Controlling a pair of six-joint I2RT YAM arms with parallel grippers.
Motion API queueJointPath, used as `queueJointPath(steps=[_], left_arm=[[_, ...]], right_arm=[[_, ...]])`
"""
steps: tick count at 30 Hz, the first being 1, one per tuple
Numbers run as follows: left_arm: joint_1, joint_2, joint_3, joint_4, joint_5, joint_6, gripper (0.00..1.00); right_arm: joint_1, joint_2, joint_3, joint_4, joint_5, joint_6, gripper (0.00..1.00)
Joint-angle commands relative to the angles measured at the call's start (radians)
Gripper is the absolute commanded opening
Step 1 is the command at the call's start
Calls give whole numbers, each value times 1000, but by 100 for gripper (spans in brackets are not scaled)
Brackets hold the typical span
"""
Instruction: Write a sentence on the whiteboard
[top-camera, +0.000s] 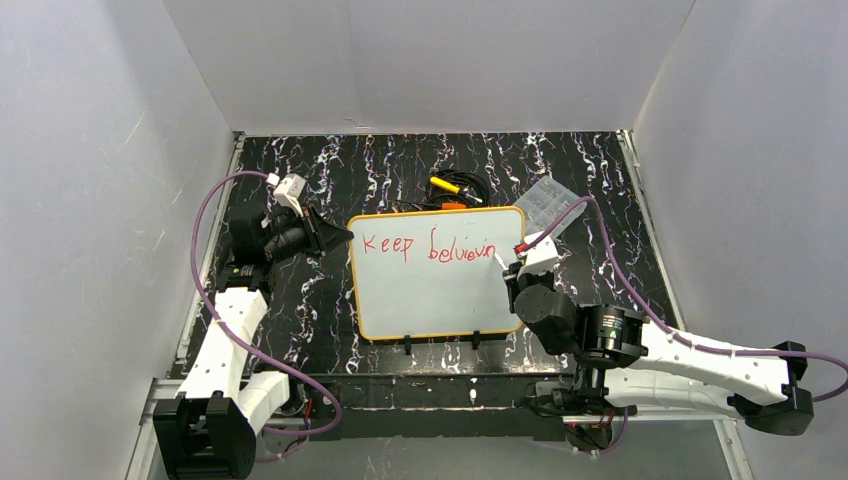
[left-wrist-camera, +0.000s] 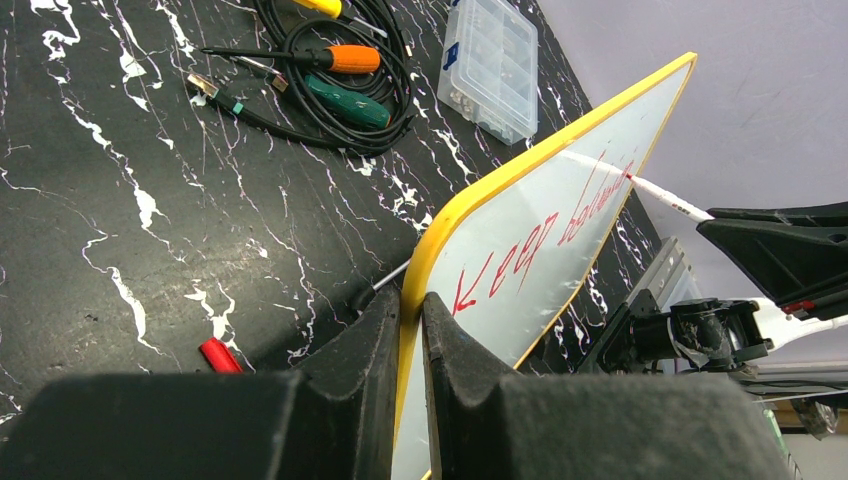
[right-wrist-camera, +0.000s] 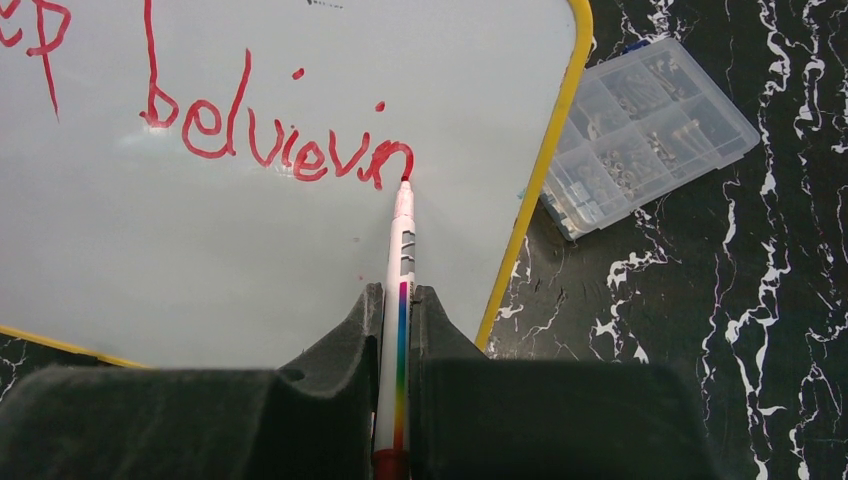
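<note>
Two grips: left gripper (left-wrist-camera: 412, 305) pinches whiteboard (left-wrist-camera: 540, 230) rim; right gripper (right-wrist-camera: 397, 305) clamps marker (right-wrist-camera: 403, 235).
Marker axis: points straight out from the jaws, tip touching sentence (right-wrist-camera: 300, 160).

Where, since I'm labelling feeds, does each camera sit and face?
Top external: above and behind the arm bases, looking down at the whiteboard; both arms show, left end effector on its rim, right end effector near its right edge.
Left wrist: wrist-mounted, looks along the board's edge toward the other arm; its own fingers pinch the yellow rim.
Right wrist: wrist-mounted, looks down the marker held in its fingers at the red lettering.
Shared: both wrist views show the lettering and the clear parts box.
</note>
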Motion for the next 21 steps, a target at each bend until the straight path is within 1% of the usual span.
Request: queueJointPath(steps=[1, 6, 13, 21], left_arm=[[-17, -12, 21, -30, 38, 6, 0], [-17, -14, 21, -29, 38, 5, 0], [-17, -18, 19, -29, 36, 6, 0], [-17, -14, 21, -29, 35, 7, 0]], right_arm=[[-3, 1, 31, -61, -14, 47, 1], [-3, -4, 35, -59, -17, 53, 1], [-3, -66, 36, 21, 0, 3, 1], [-3, -34, 43, -12, 71, 23, 1]])
